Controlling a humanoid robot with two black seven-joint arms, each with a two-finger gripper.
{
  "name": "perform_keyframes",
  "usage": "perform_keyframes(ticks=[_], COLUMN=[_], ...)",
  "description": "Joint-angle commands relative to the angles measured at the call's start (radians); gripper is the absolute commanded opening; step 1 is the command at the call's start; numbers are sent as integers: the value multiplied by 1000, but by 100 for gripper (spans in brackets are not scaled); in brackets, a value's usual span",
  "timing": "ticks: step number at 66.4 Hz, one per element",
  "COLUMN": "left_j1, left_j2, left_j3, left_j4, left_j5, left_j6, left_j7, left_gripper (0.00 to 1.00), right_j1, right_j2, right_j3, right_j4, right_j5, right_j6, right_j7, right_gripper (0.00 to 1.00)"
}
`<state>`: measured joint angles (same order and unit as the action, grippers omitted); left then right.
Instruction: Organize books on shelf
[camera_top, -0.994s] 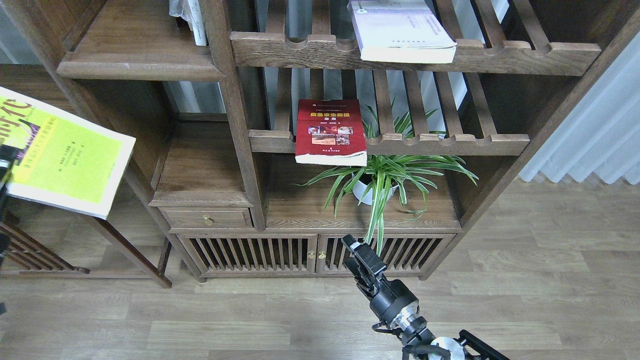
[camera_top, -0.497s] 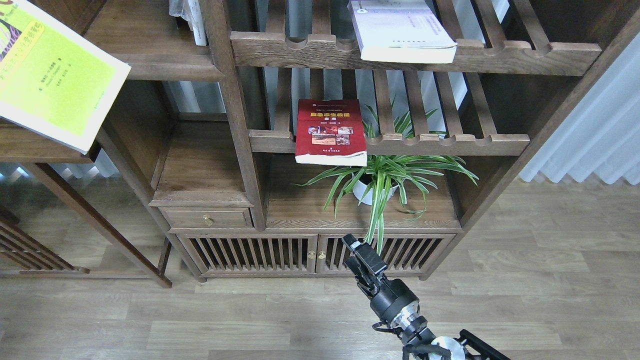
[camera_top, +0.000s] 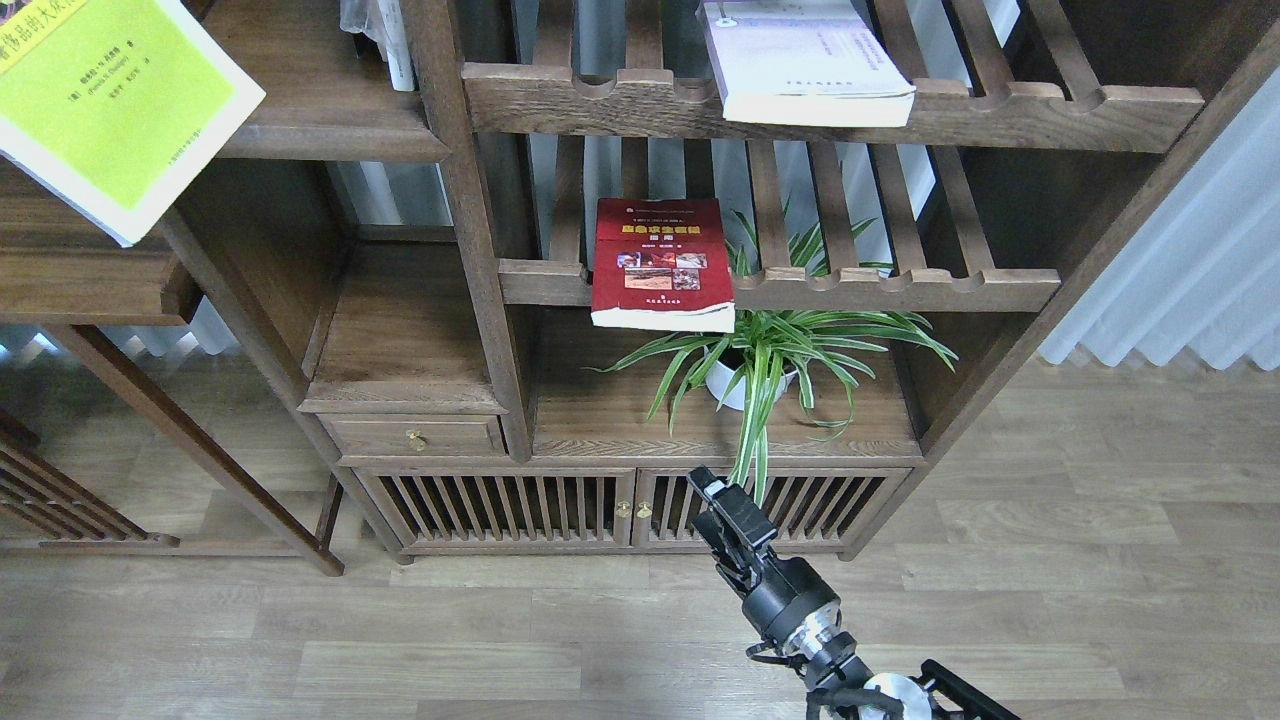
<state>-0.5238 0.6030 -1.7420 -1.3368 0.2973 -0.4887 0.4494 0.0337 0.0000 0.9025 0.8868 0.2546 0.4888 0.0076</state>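
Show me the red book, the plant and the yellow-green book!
red book (camera_top: 660, 265): head view, front cover.
plant (camera_top: 775, 345): head view, green leaves.
yellow-green book (camera_top: 130, 95): head view, cover.

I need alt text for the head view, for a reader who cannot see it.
A yellow-green book is tilted in the air at top left, before a dark wooden bookcase. A red book and a pale book lie on slatted shelves, above a potted plant. The right gripper points at the cabinet doors, holding nothing.
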Motion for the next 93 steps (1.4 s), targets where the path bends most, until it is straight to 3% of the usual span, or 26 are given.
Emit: perform_keyframes(ticks=[1, 11, 35, 61, 72, 87, 93], left_j1=[-87, -122, -335, -525, -610, -670, -682], left_j2=[9, 34, 38, -61, -147, -154, -154], left_j3=[25, 30, 165, 268, 286, 306, 317], left_j4=[31, 42, 136, 304, 401, 476, 501], left_j5=[71, 143, 324, 424, 505, 531, 531], left_j6=[0, 0, 0, 0, 0, 0, 0], left_j7=[18, 26, 25, 11, -44, -61, -89], left_gripper=[2, 2, 2, 2, 2, 2, 2], right_j1=[0, 0, 0, -9, -15, -29, -29], right_j2=[0, 0, 0, 0, 0, 0, 0], right_j3=[1, 1, 1, 16, 19, 21, 21], right_j4=[1, 1, 3, 6, 11, 31, 32], right_j5=[0, 2, 2, 3, 3, 3, 3], right_j6=[0, 0, 0, 0, 0, 0, 0], right_j7=[0, 2, 2, 2, 2, 2, 2], right_gripper=[99, 99, 99, 99, 99, 99, 99])
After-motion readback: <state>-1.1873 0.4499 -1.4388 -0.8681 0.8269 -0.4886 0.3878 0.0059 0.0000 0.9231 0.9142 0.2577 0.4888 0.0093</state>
